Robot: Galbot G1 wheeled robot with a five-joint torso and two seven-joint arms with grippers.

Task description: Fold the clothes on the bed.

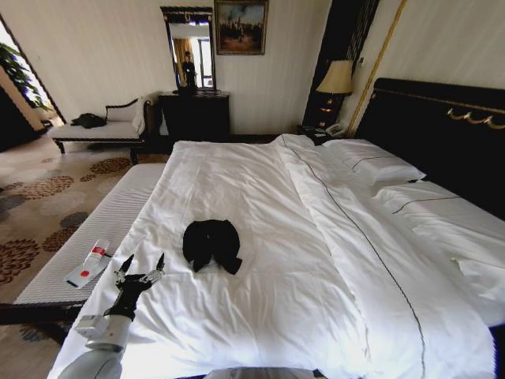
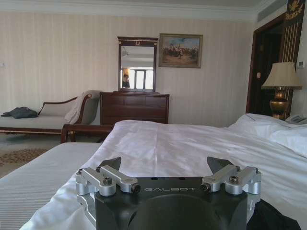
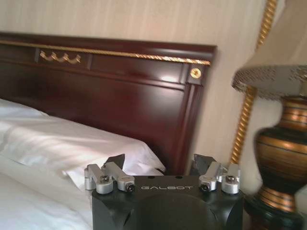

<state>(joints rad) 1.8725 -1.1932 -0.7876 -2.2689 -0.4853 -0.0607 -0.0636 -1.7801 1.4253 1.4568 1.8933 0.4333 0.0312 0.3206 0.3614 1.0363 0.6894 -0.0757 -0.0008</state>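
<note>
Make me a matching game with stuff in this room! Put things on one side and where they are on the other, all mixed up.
Things:
1. black top
2. lamp
3. left gripper
4. painting

Places:
A. on the wall beside the mirror
B. next to the headboard
C. open, over the near edge of the bed
D. lying bunched on the white duvet

Pairs: 1-D, 2-B, 3-C, 4-A

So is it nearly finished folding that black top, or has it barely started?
Hard to call. The black top lies in a compact bundle on the white duvet of the bed; whether that is a neat fold or a crumple I cannot tell. Nothing is in hand: the left gripper hovers beside it, fingers open and empty. The right gripper is open too, up by the headboard and lamp. Any tidying remains.
</note>
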